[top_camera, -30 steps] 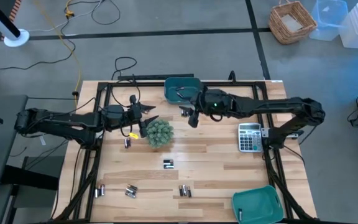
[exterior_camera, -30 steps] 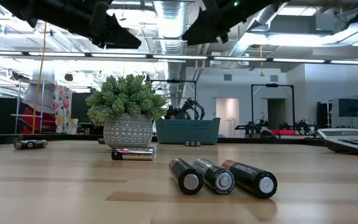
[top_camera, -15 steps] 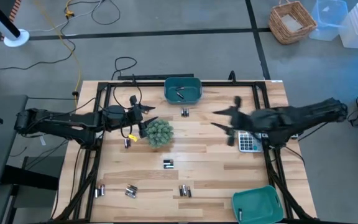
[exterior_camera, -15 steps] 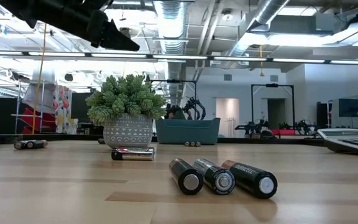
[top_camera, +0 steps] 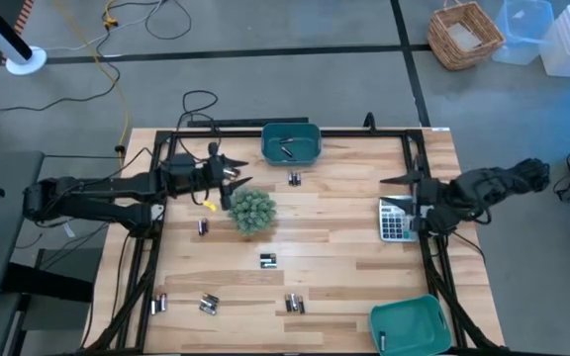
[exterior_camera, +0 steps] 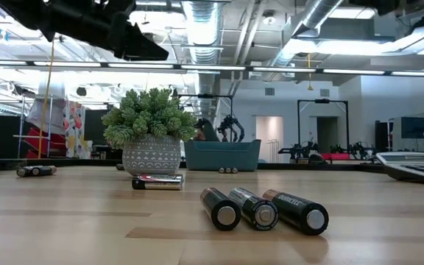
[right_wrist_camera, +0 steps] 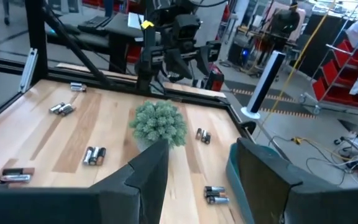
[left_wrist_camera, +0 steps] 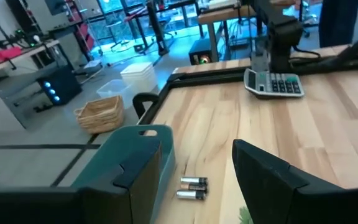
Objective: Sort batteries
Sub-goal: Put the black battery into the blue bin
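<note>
- High view: batteries [top_camera: 268, 260] are scattered over the table [top_camera: 344, 247] in small clusters, at the centre, along the 6 o'clock edge and at 7 o'clock, with three cells just below the bin [top_camera: 291, 142] at 12 o'clock
- A few cells are already seen lying inside that bin; a second bin [top_camera: 411, 323] sits at 5 o'clock
- Left gripper [top_camera: 234, 176] is held above the table at 10 o'clock, just beside the potted plant [top_camera: 252, 211]; its fingers are spread apart and nothing is held between them
- Right gripper [top_camera: 400, 182] is parked at 3 o'clock over the calculator [top_camera: 395, 219], fingers likewise apart and empty
- Low view: three cells [exterior_camera: 263, 208] lie side by side, touching
- Each cell is judged light, rigid, smooth and prone to rolling; it is best pinched across the middle of the barrel
</note>
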Action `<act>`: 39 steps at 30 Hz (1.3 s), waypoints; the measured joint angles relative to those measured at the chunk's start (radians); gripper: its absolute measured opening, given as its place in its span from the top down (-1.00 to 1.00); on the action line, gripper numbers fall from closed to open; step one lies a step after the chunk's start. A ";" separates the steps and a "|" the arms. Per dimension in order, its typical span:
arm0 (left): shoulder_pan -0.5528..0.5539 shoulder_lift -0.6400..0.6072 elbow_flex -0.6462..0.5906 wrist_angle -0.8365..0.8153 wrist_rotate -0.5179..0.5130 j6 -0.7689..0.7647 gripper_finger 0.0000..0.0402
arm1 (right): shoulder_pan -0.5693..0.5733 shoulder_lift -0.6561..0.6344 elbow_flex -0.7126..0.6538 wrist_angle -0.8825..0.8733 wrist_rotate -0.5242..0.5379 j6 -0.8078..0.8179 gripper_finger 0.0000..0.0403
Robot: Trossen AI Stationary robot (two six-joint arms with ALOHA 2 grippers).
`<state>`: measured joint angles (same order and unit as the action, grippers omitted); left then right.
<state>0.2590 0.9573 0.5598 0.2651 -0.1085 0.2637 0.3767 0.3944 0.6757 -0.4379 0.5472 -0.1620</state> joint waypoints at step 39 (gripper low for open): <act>-0.395 0.005 0.000 -0.094 -0.106 -0.177 0.04 | -0.161 0.626 -0.067 0.439 -0.161 0.111 0.00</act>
<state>-0.1361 0.9623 0.5598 0.1716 -0.2142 0.0869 0.2157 1.0203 0.6083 0.0009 0.3866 -0.0512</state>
